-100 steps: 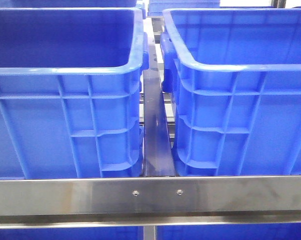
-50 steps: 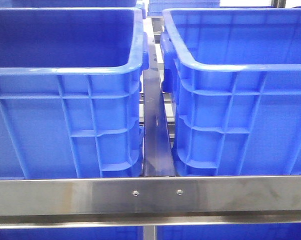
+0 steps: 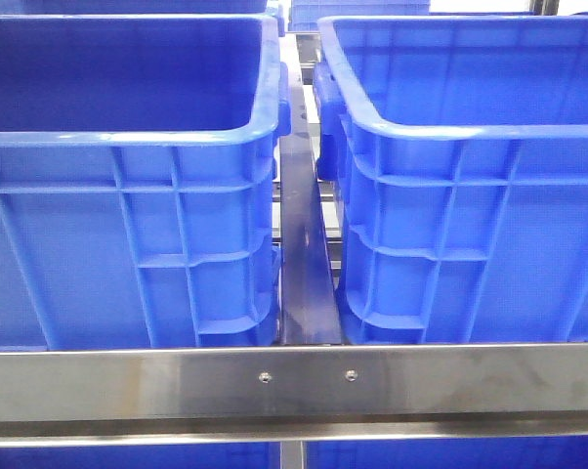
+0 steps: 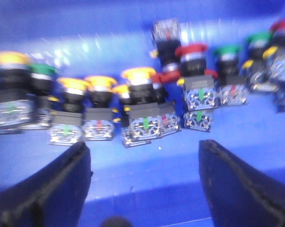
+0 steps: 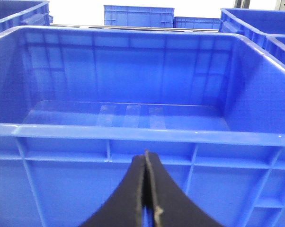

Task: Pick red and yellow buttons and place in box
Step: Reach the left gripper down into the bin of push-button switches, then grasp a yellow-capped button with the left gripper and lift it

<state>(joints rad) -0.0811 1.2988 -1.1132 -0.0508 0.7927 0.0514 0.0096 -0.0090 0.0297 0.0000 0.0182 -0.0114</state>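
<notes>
Bright blue plastic crate floor (image 4: 147, 175) is seen under a blurred row of push-buttons: yellow-domed caps (image 4: 138, 74) and a red-domed cap (image 4: 191, 50) on black collars with clear contact blocks. Just before them, the left pincer (image 4: 145, 184) is spread apart. The right pincer (image 5: 146, 189) is pressed together, empty, before a ribbed blue crate (image 5: 133, 132).

Front view: both blue crates (image 3: 128, 225) (image 3: 470, 215) cropped by the frame edges, their floors hidden behind the near walls; lower walls masked by the steel rail (image 3: 294, 386); neither arm visible. Left wrist view: blurred throughout; row of push-button units (image 4: 142, 101) soft-edged, markings unreadable; outermost units cut off at both sides; left gripper (image 4: 145, 156) fingers cropped at the lower edge. Right wrist view: right gripper (image 5: 146, 163) cropped below; box (image 5: 133, 132) cut off at both sides.
</notes>
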